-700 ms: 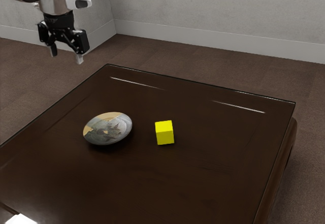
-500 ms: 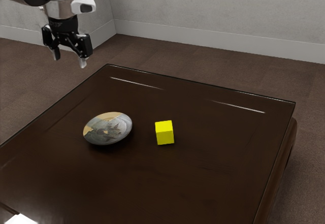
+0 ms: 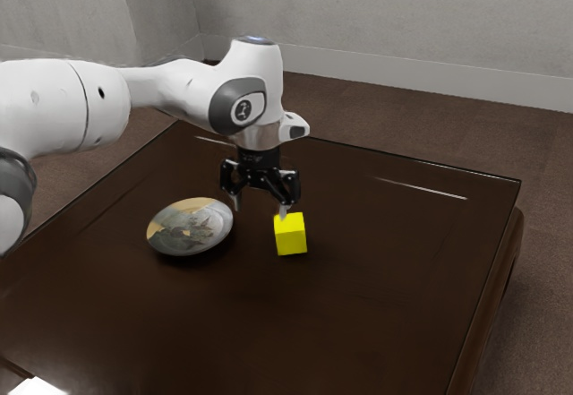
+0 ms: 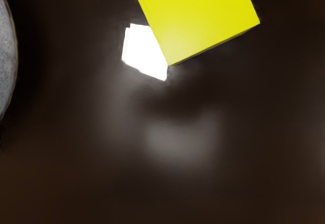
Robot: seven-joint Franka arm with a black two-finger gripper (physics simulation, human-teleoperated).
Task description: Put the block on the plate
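spreading across the lower frame, a dark table [image 3: 215,341] bore a yellow block [image 3: 291,236] just below the exterior view's centre. it looked light, stiff and smooth, best pinched at mid-height by two opposite upright faces. a plate [image 3: 190,227] lay toward the exterior view's left. the gripper [image 3: 260,209] hung above, empty, fingers parted, probably needing a turn to square up. a grey wall [image 3: 403,19] rose behind.

It is an indoor room, home or office cannot be told, with a mottled grey wall [image 3: 403,19] and pale grey skirting board [image 3: 430,83] across the exterior view's top, brown carpet-like floor [image 3: 542,323] at lower right, and a glossy dark-brown wooden table [image 3: 376,323] at lower centre.
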